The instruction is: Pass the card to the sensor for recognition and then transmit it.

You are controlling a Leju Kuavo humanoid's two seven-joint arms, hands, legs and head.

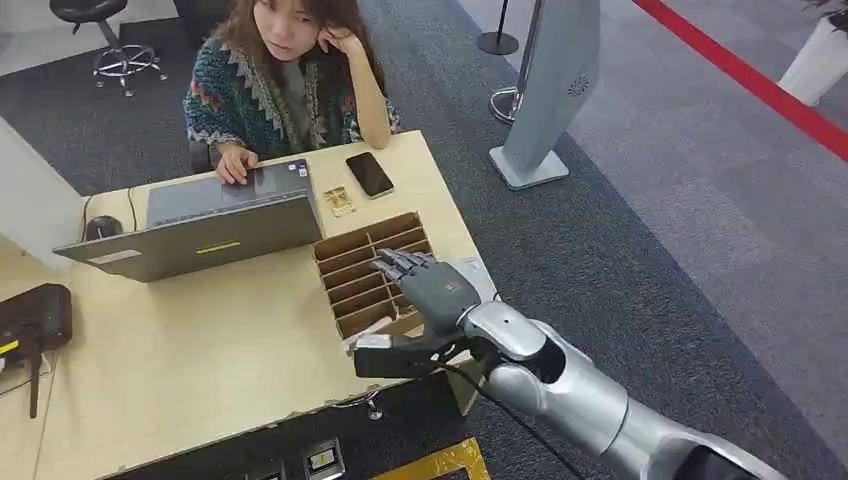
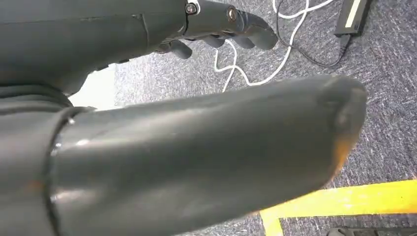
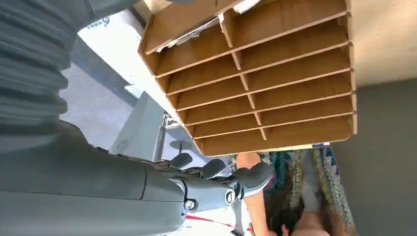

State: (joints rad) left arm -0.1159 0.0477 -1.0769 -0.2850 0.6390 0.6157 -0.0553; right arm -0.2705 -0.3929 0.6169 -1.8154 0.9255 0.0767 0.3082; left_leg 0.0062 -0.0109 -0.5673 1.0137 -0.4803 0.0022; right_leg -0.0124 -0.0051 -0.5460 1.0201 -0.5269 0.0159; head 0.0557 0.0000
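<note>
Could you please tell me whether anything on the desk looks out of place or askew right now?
Nothing stands out. The wooden slotted card organiser sits flat by the desk edge, the right hand hovers over it, and the black phone and grey laptop lie undisturbed.

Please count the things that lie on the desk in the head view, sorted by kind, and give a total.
Laptop: 1
Phone: 1
Computer mouse: 1
Wooden slotted box: 1
Black router: 1
Small clear item, kind unclear: 1
Total: 6
</note>
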